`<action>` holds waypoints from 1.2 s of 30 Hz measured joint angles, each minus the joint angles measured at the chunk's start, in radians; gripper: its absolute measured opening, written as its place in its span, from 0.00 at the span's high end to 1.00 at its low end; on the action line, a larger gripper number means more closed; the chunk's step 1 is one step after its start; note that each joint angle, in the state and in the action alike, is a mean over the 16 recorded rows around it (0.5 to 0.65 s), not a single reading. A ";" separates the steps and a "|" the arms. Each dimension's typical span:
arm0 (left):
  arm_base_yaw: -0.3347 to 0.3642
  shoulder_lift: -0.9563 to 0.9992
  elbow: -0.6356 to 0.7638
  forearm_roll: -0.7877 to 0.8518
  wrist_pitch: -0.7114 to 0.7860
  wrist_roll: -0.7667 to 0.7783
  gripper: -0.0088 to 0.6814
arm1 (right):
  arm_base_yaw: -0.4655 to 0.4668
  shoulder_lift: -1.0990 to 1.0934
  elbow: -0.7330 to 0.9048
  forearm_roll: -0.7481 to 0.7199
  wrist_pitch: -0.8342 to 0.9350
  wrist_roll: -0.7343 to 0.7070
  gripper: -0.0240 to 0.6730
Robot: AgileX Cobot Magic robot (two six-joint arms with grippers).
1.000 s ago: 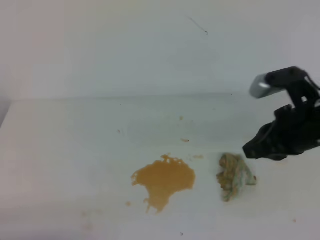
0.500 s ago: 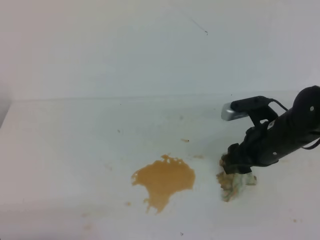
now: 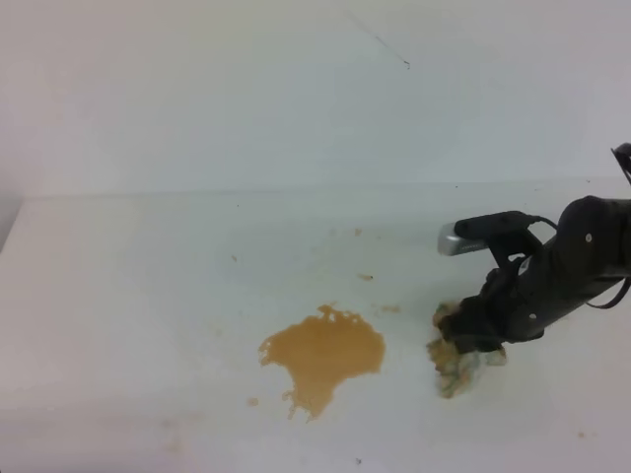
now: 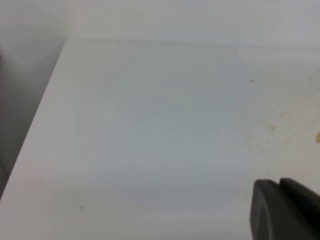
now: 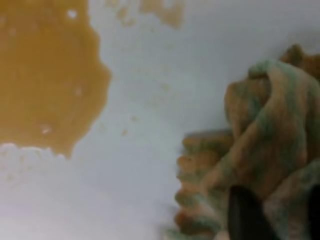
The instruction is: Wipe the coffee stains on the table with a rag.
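The coffee stains (image 3: 323,355) form an orange-brown blotch with ragged edges on the white table (image 3: 148,296), with tiny specks beside it. In the right wrist view the coffee stains (image 5: 45,75) fill the upper left. The rag (image 3: 455,367), a lumpy green-and-brown wad, lies just right of the blotch without touching it. My right gripper (image 3: 468,335) is down on the rag's top. Up close, the rag (image 5: 265,140) bulges between the dark fingers (image 5: 245,215), pinched by my right gripper (image 5: 280,220). Only a dark corner of my left gripper (image 4: 285,210) shows over bare table.
Small brown specks (image 3: 365,276) dot the table behind the blotch. The table's far edge (image 3: 246,192) meets a plain white wall. In the left wrist view the table's left edge (image 4: 45,100) drops off to a grey floor.
My right arm has come left and down from the right edge onto the rag, and its fingers now sit sunk in the cloth. The blotch and the rag have stayed in place.
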 joint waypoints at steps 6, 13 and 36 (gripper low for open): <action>0.000 0.000 0.000 0.000 -0.001 0.000 0.99 | 0.001 -0.006 -0.055 0.015 0.035 0.019 0.90; 0.000 0.000 0.000 0.000 -0.001 0.000 0.99 | 0.011 -0.024 -0.180 0.198 0.121 -0.100 0.96; 0.000 0.000 0.000 0.000 -0.001 0.000 0.99 | 0.185 0.210 -0.296 0.847 0.179 -0.516 0.96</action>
